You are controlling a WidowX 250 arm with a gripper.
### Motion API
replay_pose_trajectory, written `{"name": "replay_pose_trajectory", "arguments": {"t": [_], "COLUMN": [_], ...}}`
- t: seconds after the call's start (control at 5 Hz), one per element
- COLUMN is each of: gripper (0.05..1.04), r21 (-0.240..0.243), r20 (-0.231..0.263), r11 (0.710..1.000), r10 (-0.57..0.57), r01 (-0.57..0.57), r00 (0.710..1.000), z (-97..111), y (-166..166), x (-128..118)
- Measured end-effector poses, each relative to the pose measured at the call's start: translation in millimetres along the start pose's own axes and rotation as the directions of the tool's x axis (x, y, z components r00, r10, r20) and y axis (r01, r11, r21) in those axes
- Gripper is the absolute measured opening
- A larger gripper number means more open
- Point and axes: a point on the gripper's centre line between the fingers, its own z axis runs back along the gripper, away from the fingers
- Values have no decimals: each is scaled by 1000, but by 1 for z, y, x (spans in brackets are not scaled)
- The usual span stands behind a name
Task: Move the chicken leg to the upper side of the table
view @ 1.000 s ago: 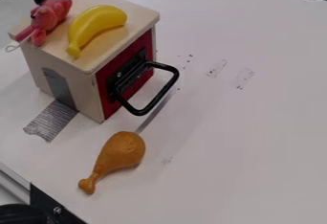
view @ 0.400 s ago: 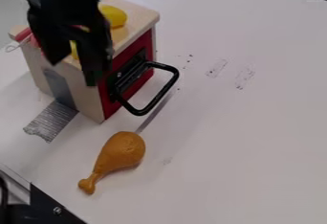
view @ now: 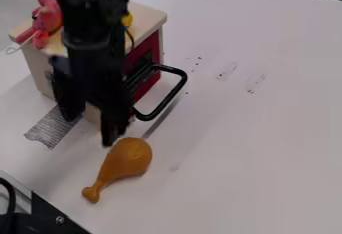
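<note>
The black robot arm comes down from the top, over toward the left side of the table (view: 267,143). It hangs in front of the wooden box (view: 40,70) and hides a big part of it. The arm points down and leans a little, so its low end is nearer the bottom edge of the table than its high end. At its low end is the black gripper (view: 91,128). Its two fingers are spread open, with a gap between them and nothing held in it. One finger hangs over by the gray tape (view: 44,132). The other reaches lower, just beside the fat end of the chicken leg (view: 127,159). I can't tell if they touch.

The chicken leg lies on the table, not far from the lower left edge. Its fat end is up by the bottom corner of the box, and its thin, bony end points down toward that lower left edge. The box has a red front with a black handle (view: 179,90) sticking out. A pink toy (view: 45,19) sits on top, by the box's left corner.
</note>
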Motion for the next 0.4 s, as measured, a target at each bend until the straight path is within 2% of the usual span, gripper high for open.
{"name": "replay_pose_trajectory", "arguments": {"t": [0.2, 0.4], "gripper": [998, 998], "r21": [6, -2], "r20": [-50, -87], "r11": [1000, 1000], "r10": [7, 20], "r01": [-7, -20], "r00": [999, 996], "z": [-27, -45], "y": [0, -6], "x": [-8, -19]}}
